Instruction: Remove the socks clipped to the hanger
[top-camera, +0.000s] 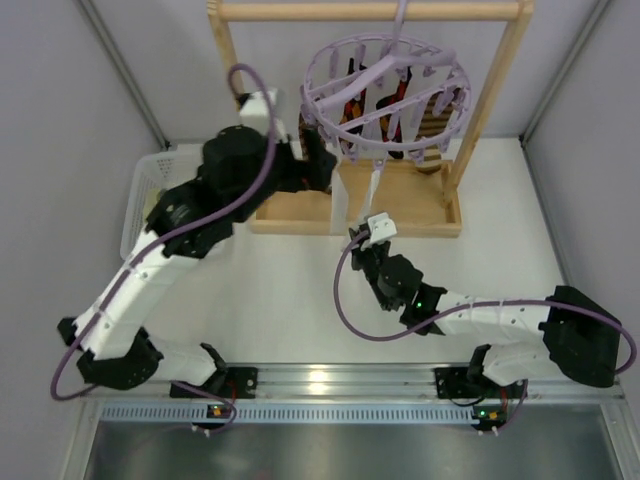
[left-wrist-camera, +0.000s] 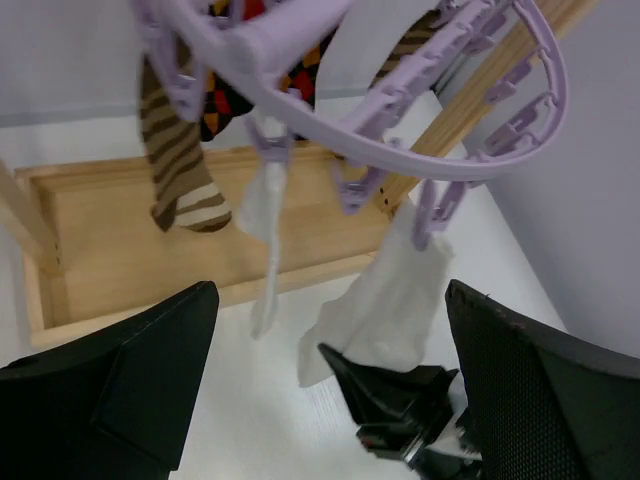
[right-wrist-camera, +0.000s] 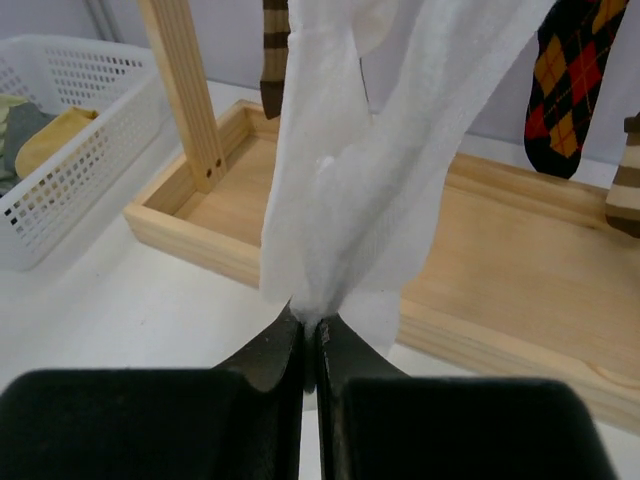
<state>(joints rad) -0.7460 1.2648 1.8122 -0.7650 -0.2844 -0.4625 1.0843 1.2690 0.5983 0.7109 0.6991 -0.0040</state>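
The left arm (top-camera: 150, 270) extended from its base up and away toward the far side, with the elbow raised and the wrist turned to the right. The left gripper (top-camera: 320, 165) had its two fingers (left-wrist-camera: 150, 350) spread wide apart. The right arm (top-camera: 500, 318) lay low, its forearm reaching leftward from the base. The right gripper (right-wrist-camera: 310, 325) pointed away from the bases, jaws pressed together on the lower end of a white sock (right-wrist-camera: 340, 180).

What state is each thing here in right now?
right gripper: shut on the white sock's lower end
left gripper: open, empty
white sock: clipped to the hanger, pinched below
striped sock: clipped, hanging free
argyle sock: clipped, hanging free
hanger: hooked over the wooden rack's bar
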